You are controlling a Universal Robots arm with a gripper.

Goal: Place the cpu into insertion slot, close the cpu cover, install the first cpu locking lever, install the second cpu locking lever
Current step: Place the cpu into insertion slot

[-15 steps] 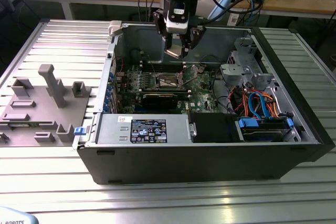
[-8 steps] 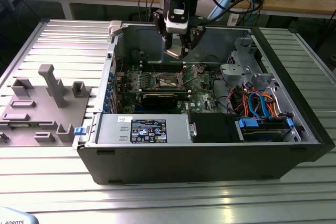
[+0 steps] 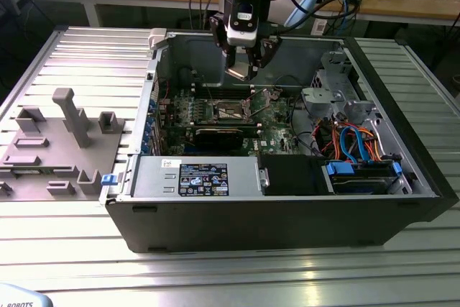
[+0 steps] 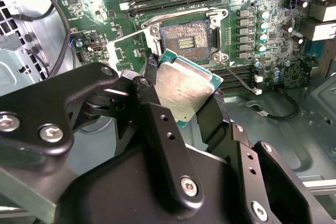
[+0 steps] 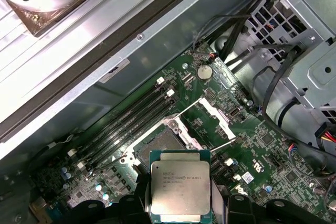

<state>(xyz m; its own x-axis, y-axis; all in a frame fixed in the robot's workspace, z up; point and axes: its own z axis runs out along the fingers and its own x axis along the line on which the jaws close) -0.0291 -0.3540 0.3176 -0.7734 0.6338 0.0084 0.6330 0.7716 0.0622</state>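
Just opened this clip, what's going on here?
The arm's gripper grips the cpu by its edges inside an open computer case, above the green motherboard. The insertion slot is empty with its contacts exposed, and the cpu cover stands swung open beside it. The chip hangs close to the slot and is not yet seated in it.

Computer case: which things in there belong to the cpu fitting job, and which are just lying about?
Job in hand:
cpu, held in the gripper above the board
slot, nothing in it
cover, swung open

Lying about:
memory slots
drive cage
cables
grey fixture, outside the case on the exterior view's left
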